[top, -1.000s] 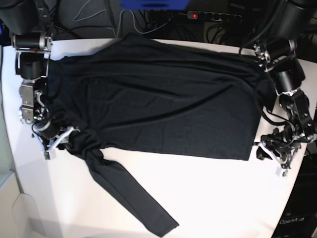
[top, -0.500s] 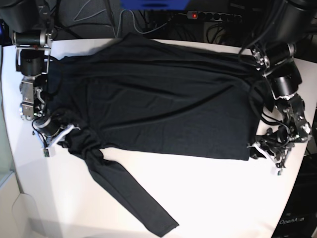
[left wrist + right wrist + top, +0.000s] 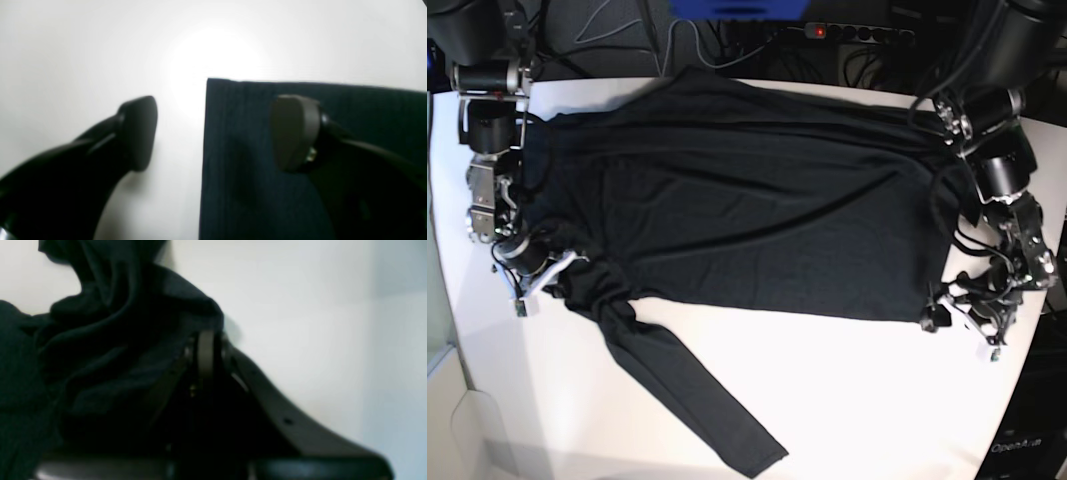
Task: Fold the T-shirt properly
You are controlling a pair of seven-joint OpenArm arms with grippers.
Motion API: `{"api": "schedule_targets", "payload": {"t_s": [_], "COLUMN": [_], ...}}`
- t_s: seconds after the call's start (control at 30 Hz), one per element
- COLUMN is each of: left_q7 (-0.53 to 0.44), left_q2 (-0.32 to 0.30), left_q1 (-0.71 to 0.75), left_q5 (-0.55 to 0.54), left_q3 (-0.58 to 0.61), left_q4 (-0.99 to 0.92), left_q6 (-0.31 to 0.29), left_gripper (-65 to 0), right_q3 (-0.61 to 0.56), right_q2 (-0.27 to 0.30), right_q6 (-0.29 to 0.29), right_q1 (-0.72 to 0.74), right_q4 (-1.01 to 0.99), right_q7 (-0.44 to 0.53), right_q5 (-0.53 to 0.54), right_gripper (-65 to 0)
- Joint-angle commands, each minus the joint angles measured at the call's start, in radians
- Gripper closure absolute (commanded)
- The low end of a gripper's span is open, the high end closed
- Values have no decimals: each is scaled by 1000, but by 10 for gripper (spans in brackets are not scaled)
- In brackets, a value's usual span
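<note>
I see the black T-shirt (image 3: 747,200) spread flat across the white table (image 3: 867,400), one sleeve trailing. My left tool (image 3: 961,326) straddles its hem corner, jaws spread wide. My right tool (image 3: 539,280) pinches bunched shoulder fabric.

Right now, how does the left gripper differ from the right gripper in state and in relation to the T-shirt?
The left gripper is open, straddling a corner of the T-shirt; the right gripper is shut on bunched fabric. The left one holds nothing; the right one grips the T-shirt. Both are at the T-shirt's edges.
</note>
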Motion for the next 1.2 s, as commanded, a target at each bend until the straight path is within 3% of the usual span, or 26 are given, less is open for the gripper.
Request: {"api": "schedule_targets", "payload": {"t_s": [0.0, 0.4, 0.5, 0.67, 0.97, 1.17], "left_q7": [-34, -232, -242, -251, -263, -265], "left_q2": [-12, -18, -17, -17, -17, -20], "left_q1": [-38, -92, -93, -93, -101, -118], "left_q5": [-16, -14, -14, -14, -14, -16], "left_q3": [0, 2, 2, 2, 3, 76], "left_q4": [15, -270, -272, -272, -358, -408], "left_q6": [-6, -6, -1, 96, 103, 106], "left_gripper": [-510, -510, -510, -510, -510, -510], "right_q3": [-8, -9, -9, -9, -9, -9], "right_q2": [0, 0, 0, 0, 0, 0], "right_q6": [14, 14, 14, 14, 14, 14], "right_q1": [-13, -13, -13, -13, -12, -12], "right_q4": [-8, -8, -8, -8, -8, -8], "right_q7": [-99, -99, -99, -99, -99, -99], "right_q5": [-46, -46, -46, -46, -46, -46], "right_gripper": [-12, -15, -15, -15, -15, -15]}}
